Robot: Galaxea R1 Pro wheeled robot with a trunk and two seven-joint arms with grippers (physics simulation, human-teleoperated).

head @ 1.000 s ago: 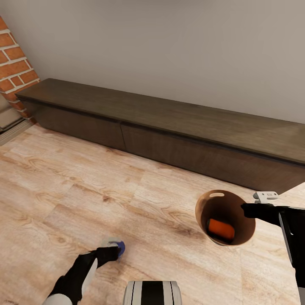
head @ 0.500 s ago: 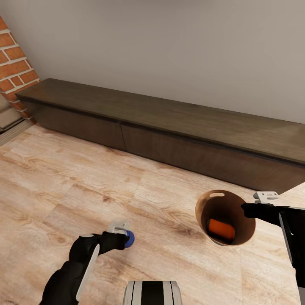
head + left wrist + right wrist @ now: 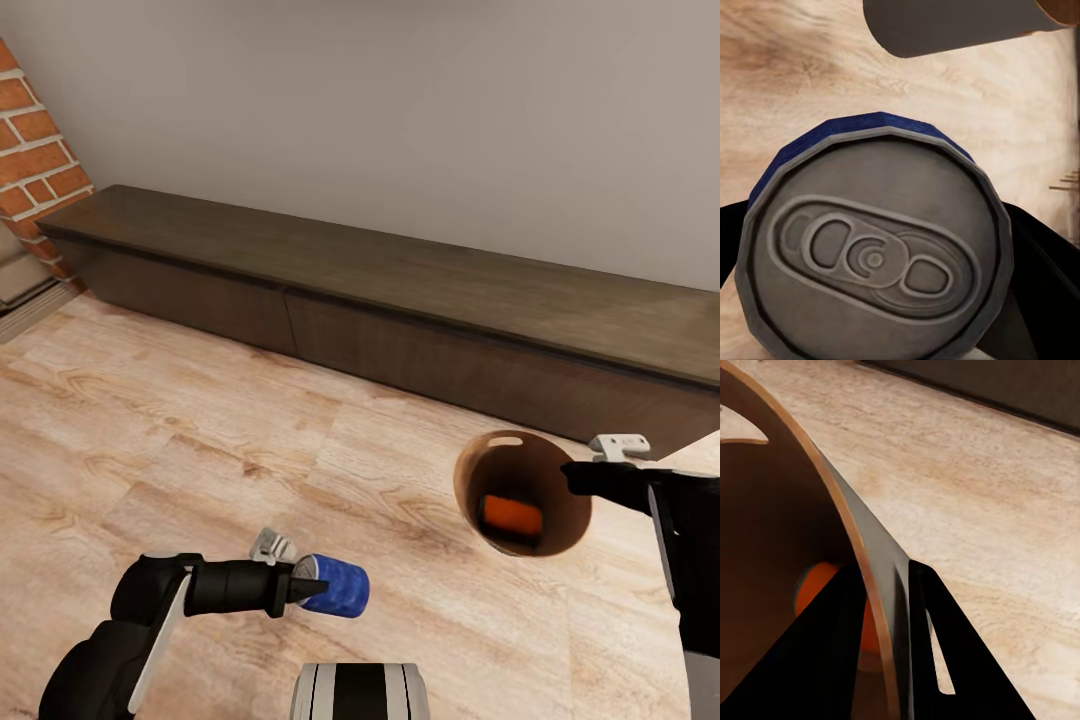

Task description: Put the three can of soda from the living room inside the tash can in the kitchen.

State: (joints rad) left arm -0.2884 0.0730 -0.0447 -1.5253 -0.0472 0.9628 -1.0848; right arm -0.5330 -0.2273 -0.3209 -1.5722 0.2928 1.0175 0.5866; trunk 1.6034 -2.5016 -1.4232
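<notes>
A long, low dark-wood cabinet (image 3: 400, 300) runs along the far grey wall (image 3: 400, 110), with a red brick corner (image 3: 35, 150) at far left; the light wood-plank floor (image 3: 200, 450) between it and the robot lies open. The right gripper (image 3: 578, 477) pinches the rim of the round brown bin (image 3: 520, 490), fingers (image 3: 825, 660) closed either side of the wall, holding it tilted above the floor. An orange can (image 3: 512, 515) lies inside, partly hidden. The left gripper (image 3: 300, 588), at near left, clamps a blue drink can with a grey metal end (image 3: 877, 255), pointing right; its fingers are mostly covered.
</notes>
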